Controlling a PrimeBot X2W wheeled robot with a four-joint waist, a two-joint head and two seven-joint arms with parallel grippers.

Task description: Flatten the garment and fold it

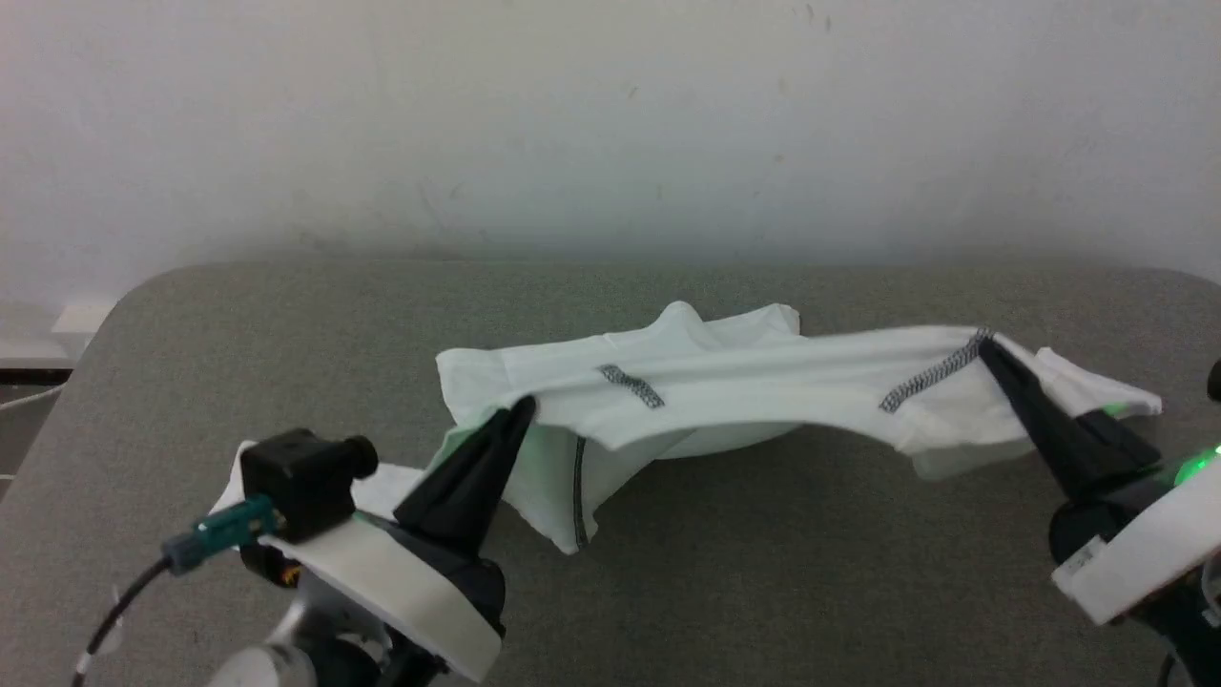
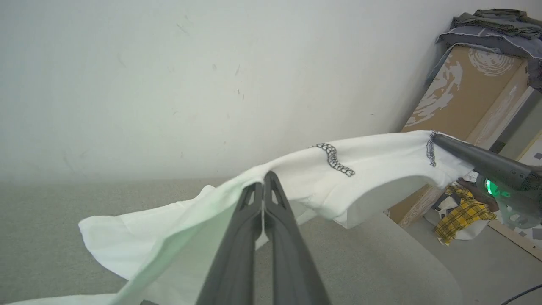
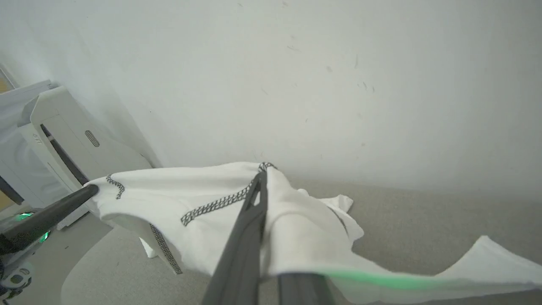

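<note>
The garment (image 1: pixel 744 382), a white shirt with dark zigzag stitching, hangs stretched between both grippers above the grey table (image 1: pixel 763 572). My left gripper (image 1: pixel 523 408) is shut on the shirt's left end; in the left wrist view its fingertips (image 2: pixel 266 178) pinch the fabric (image 2: pixel 372 169). My right gripper (image 1: pixel 984 345) is shut on the right end beside a stitched seam; in the right wrist view its tips (image 3: pixel 261 174) clamp the cloth (image 3: pixel 203 190). The middle of the shirt sags and a flap droops toward the table.
A pale wall (image 1: pixel 610 124) rises behind the table. A cardboard box (image 2: pixel 470 93) with grey cloth piled on top and a yellow checked cloth (image 2: pixel 463 214) lie off the table's right end. A white appliance (image 3: pixel 51 140) stands off its left end.
</note>
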